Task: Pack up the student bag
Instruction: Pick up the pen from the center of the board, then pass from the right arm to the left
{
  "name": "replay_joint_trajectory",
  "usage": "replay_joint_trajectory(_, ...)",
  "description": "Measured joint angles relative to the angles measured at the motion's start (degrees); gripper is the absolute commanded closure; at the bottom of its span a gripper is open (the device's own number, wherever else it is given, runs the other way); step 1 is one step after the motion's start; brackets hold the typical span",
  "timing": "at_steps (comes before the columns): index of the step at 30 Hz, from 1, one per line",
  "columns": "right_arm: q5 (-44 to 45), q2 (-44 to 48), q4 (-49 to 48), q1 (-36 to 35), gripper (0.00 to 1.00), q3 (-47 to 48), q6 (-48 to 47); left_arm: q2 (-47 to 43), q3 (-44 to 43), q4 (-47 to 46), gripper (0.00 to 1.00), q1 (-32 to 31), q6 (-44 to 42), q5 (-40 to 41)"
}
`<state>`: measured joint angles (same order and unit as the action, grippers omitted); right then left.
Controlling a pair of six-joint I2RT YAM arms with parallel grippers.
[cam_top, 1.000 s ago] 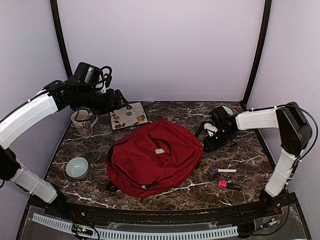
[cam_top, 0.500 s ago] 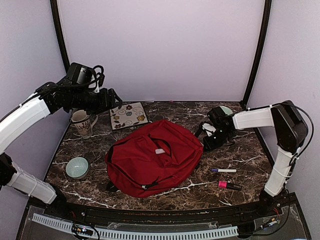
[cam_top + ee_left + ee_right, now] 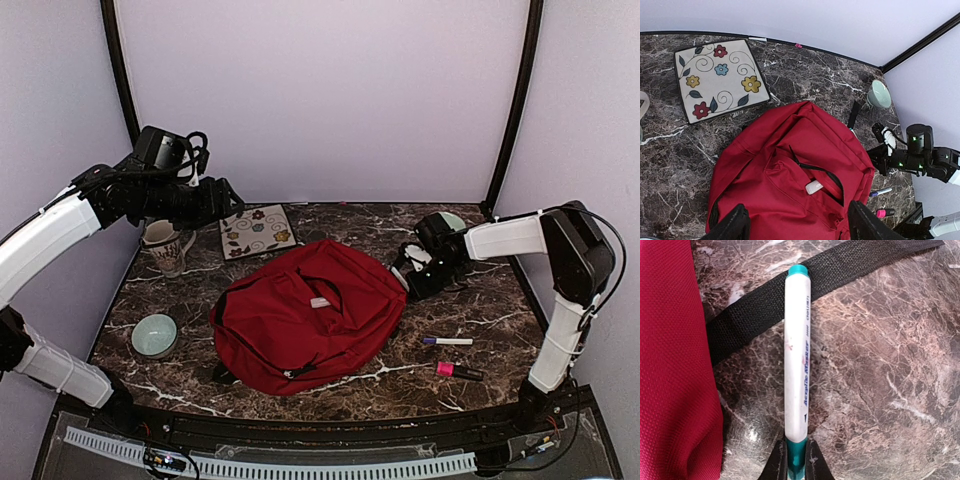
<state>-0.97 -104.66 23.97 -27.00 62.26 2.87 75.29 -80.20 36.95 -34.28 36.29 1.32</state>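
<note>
The student bag (image 3: 300,320) is a big dark-red backpack lying flat mid-table, its front pocket unzipped with a small white item (image 3: 814,187) poking out. My right gripper (image 3: 796,460) sits low at the bag's right edge (image 3: 670,365), shut on the teal end of a white marker (image 3: 796,355). The marker lies on the marble, its far tip resting across a black strap (image 3: 755,305). In the top view the marker shows between this gripper (image 3: 408,283) and the bag's edge. My left gripper (image 3: 235,195) hangs high over the back left, open and empty, looking down at the bag (image 3: 790,150).
A flowered tile (image 3: 258,230) and a mug (image 3: 165,246) stand at the back left, and a pale green bowl (image 3: 154,335) at the front left. A second pale bowl (image 3: 879,94) is at the back right. A purple-capped marker (image 3: 447,341) and a pink marker (image 3: 458,371) lie front right.
My right gripper's jaws have closed onto the marker's teal end. The left arm has drawn up and back a little, then held still.
</note>
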Motion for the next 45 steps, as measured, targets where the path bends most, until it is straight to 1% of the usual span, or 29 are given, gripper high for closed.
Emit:
replay_joint_trajectory(4,0.2,0.6,-0.2,0.0,0.99,-0.6,0.7,0.0,0.0,0.0,0.30,0.0,0.2,-0.3)
replay_joint_trajectory(10,1.4,5.5,1.5,0.0,1.00,-3.8,2.1,1.0,0.0,-0.9,0.31,0.0,0.1,-2.4)
replay_joint_trajectory(15,2.7,13.1,2.2,0.0,1.00,-5.6,3.5,6.7,-1.1,-3.2,0.33,0.0,-0.9,-7.9)
replay_joint_trajectory(19,3.9,19.1,2.9,0.0,1.00,-7.5,4.7,13.3,-5.0,-3.9,0.35,0.0,-2.2,-12.2)
replay_joint_trajectory(22,4.4,21.9,3.6,0.0,1.00,-8.3,5.2,16.5,-6.8,-5.0,0.35,0.0,-2.7,-15.2)
replay_joint_trajectory(30,6.3,27.3,5.6,0.0,1.00,-7.8,7.2,21.5,-10.2,-7.2,0.36,0.0,-2.7,-20.7)
replay_joint_trajectory(39,-1.3,32.3,4.0,0.0,1.00,-7.7,7.4,26.6,-14.8,-8.7,0.38,0.0,-3.2,-27.4)
replay_joint_trajectory(45,-5.7,36.1,0.7,0.0,1.00,-11.4,7.9,29.2,-15.5,-8.8,0.39,0.0,-3.0,-30.6)
